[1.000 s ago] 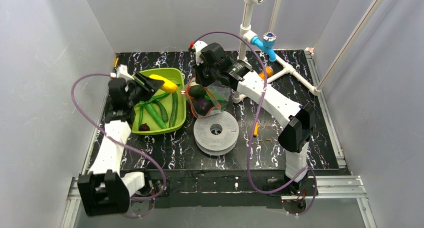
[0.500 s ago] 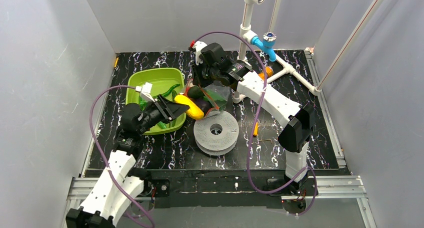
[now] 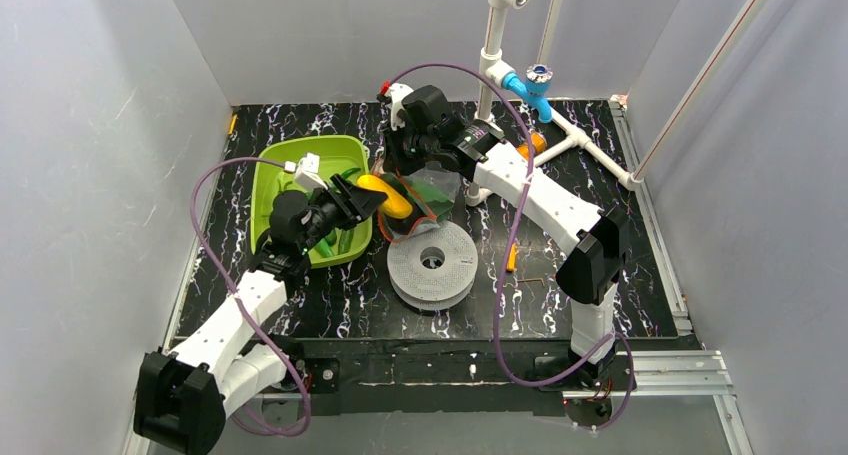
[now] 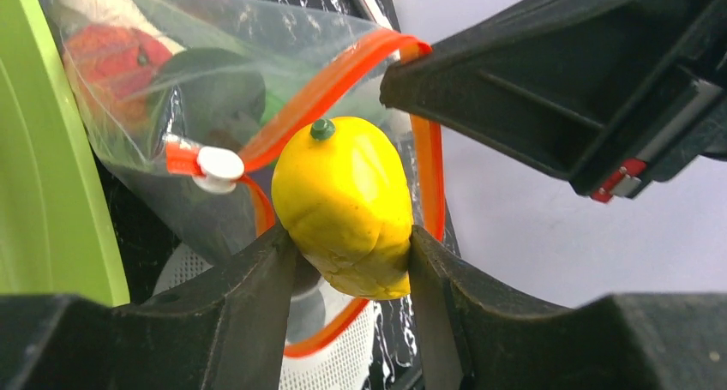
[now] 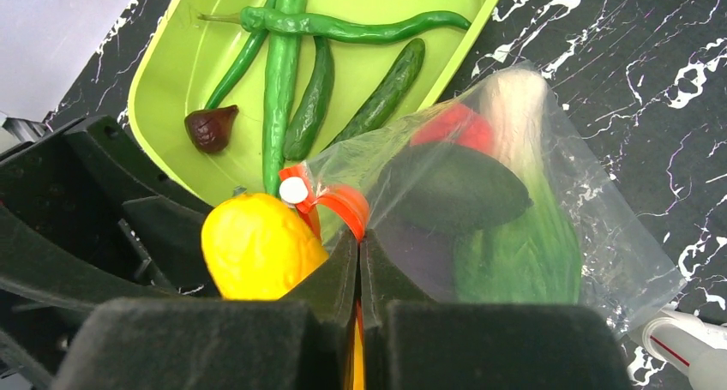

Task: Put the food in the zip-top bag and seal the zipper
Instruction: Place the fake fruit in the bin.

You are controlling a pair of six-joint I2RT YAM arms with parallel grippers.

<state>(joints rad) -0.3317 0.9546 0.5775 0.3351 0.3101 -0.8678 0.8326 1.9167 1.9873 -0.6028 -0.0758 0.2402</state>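
Note:
My left gripper is shut on the yellow piece and holds it at the open mouth of the zip-top bag. My right gripper is shut on the orange-red zipper and holds the mouth up. A white slider sits on the strip. Inside the bag lie the purple eggplant, the orange-red fruit and the leafy stalk. Several long green peppers lie in the green tray.
The lime-green tray also holds a small dark brown piece. A white perforated disc sits just in front of the bag. White pipework with a blue valve stands behind. A small orange stick lies right of the disc.
My left arm carried the yellow piece from over the tray rightward to the bag's mouth. My right gripper stayed holding the zipper.

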